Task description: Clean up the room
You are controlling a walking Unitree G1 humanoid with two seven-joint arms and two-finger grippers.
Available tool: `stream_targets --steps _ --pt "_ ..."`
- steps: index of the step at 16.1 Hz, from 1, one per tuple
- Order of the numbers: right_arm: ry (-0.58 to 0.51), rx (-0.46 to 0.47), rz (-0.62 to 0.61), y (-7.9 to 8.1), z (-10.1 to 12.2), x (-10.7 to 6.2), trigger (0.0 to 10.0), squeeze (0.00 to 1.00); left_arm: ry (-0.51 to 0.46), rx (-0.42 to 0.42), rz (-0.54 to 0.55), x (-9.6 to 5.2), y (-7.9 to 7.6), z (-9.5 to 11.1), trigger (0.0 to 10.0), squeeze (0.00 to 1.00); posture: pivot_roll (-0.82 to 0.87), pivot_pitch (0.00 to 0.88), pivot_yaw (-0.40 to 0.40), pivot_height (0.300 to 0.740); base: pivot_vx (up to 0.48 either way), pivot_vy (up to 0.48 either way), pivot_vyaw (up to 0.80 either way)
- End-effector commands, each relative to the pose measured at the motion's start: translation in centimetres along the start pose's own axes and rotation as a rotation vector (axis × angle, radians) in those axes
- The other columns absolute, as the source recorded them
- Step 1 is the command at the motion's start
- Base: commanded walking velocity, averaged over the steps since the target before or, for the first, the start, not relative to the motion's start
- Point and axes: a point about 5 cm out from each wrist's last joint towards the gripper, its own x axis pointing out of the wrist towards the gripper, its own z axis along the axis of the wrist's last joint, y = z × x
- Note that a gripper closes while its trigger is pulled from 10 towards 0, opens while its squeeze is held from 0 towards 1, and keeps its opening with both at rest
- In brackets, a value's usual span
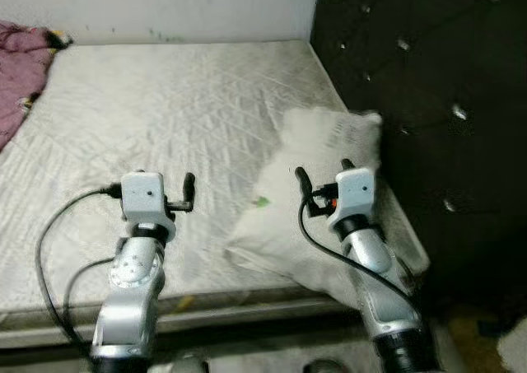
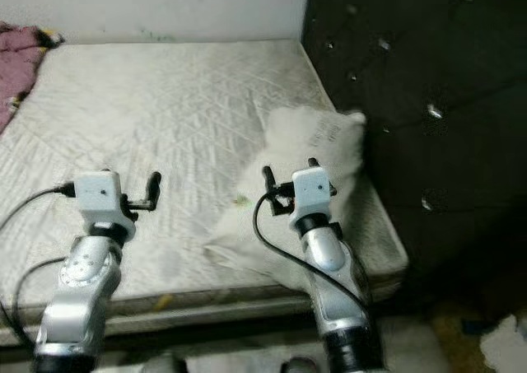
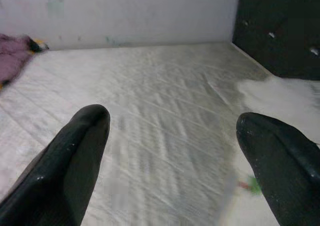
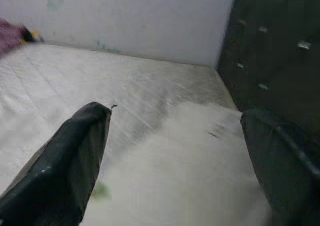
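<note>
White quilted mattress, white pillow, black tufted headboard, purple blanket.

The crumpled purple-pink cloth on the quilted white mattress is cut off by the frame's edge; the small green mark on the white pillow is too blurred to identify.

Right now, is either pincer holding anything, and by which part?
Nothing is held. Left pincer hangs open over the mattress; right pincer is open above the white pillow, not touching it.
</note>
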Motion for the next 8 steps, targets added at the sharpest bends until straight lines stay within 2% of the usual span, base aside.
stream_targets --steps 1,4,8 --pt "-0.017 -0.002 -0.006 -0.11 0.44 0.25 10.0 0.00 -0.014 0.015 -0.009 0.02 0.02 0.36 10.0 0.00 -0.05 0.019 0.015 0.740 0.000 0.000 0.00" --pt "-0.019 -0.009 -0.002 -0.05 0.45 0.21 10.0 0.00 -0.014 0.003 -0.004 0.02 0.05 0.30 10.0 0.00 -0.05 0.021 0.014 0.740 0.000 0.000 0.00" --pt "-0.023 -0.021 0.004 0.04 0.47 0.18 10.0 0.00 -0.016 -0.005 -0.001 0.03 0.01 0.32 10.0 0.00 -0.05 0.021 0.014 0.740 0.000 0.000 0.80"
